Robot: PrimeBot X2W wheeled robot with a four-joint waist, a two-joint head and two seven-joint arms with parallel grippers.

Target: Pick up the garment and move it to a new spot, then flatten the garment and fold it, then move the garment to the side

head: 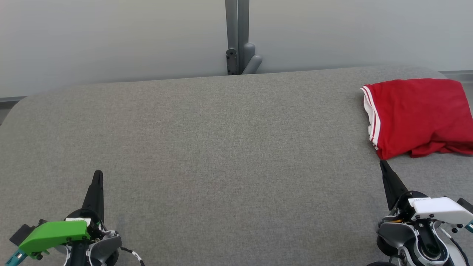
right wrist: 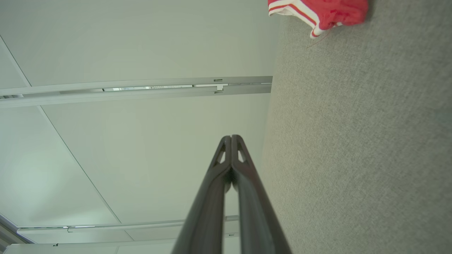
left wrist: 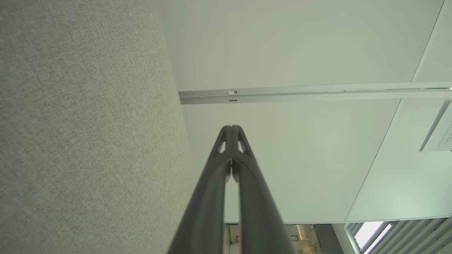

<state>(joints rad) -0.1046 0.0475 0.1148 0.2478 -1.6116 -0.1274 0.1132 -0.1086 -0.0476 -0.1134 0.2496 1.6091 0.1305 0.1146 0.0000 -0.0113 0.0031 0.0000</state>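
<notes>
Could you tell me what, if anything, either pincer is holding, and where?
Nothing is held: left pincer and right pincer are shut empty; the red garment lies apart.

Looks like an office or lab test room, not a home. Plain pale wall panels (left wrist: pixel 282 42) split by aluminium rails (left wrist: pixel 317 93), grey metal post (head: pixel 237 33) behind a big felt-covered table (head: pixel 221 147), slatted blinds (left wrist: pixel 416 236), printed notice (left wrist: pixel 439 134) stuck on the wall.

Grey fabric table (head: pixel 221 147) w/ 1 folded red garment (head: pixel 417 114), far-right corner.
</notes>
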